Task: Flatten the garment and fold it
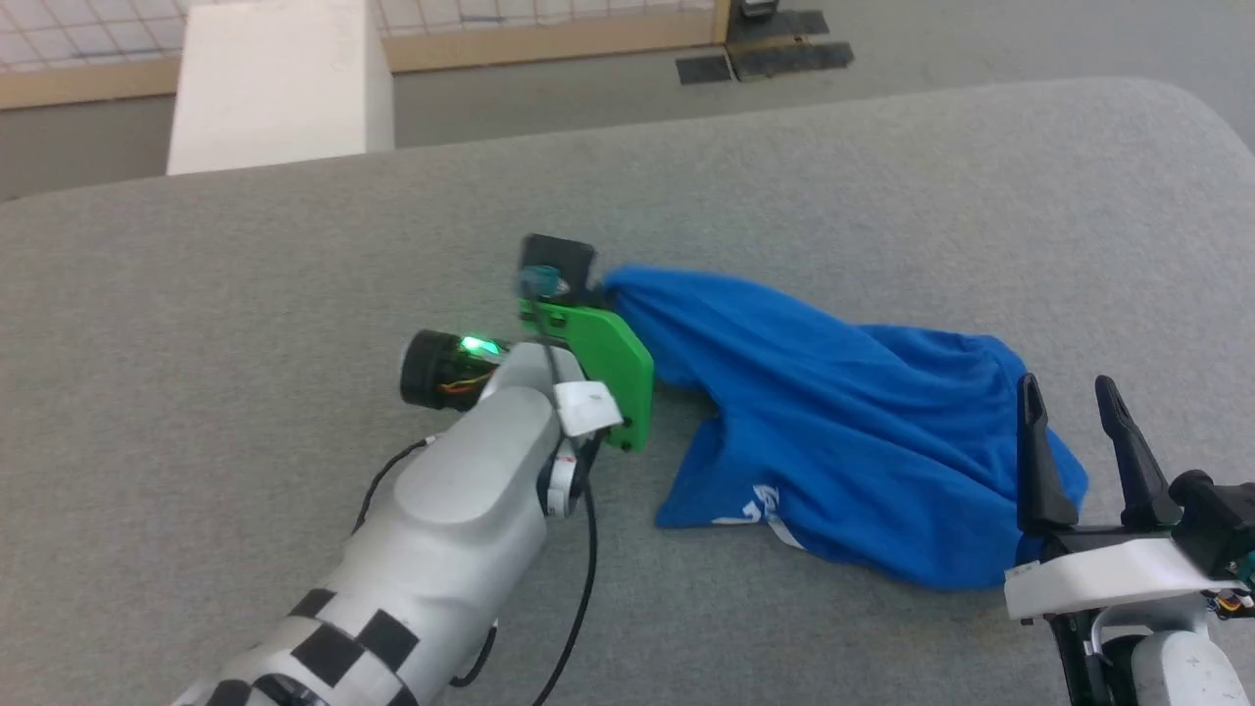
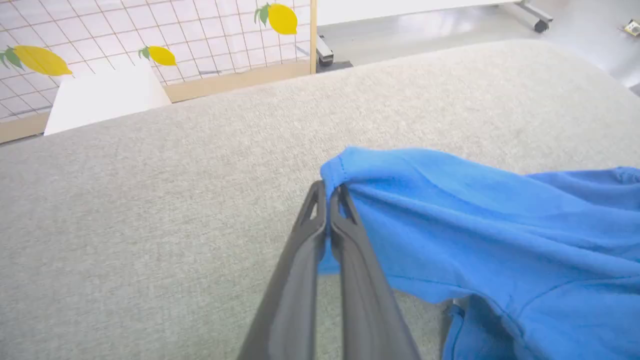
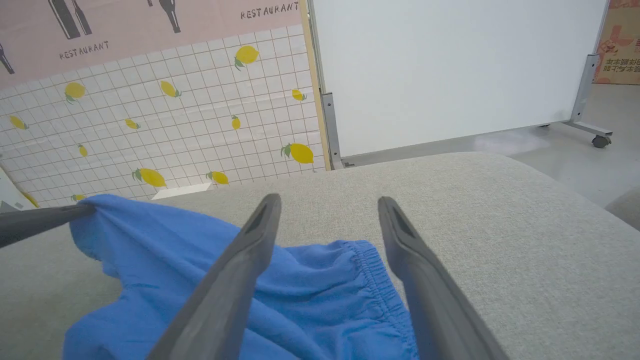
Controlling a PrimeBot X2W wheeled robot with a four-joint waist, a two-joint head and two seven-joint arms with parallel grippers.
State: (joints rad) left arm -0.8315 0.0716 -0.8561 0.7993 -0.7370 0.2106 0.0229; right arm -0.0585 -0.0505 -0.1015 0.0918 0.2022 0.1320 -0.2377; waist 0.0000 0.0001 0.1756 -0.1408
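The garment (image 1: 833, 412), bright blue shorts with a bit of white lettering near its front hem, lies crumpled on the grey cushion (image 1: 294, 275). My left gripper (image 2: 329, 192) is shut on the garment's (image 2: 500, 235) far left corner, which is lifted and pulled taut. In the head view that pinch sits just past the green mount, fingers hidden. My right gripper (image 1: 1069, 392) stands open at the garment's right end, over the gathered elastic waistband (image 3: 375, 270), holding nothing. In the right wrist view the left gripper's fingers (image 3: 45, 220) come in from the left onto the garment (image 3: 165, 260).
A white box (image 1: 279, 83) stands beyond the cushion's far left edge. Behind it runs a tiled partition with lemon prints (image 3: 150, 130) and a white board on wheels (image 3: 450, 75). The cushion's rounded right edge (image 1: 1216, 127) drops to grey floor.
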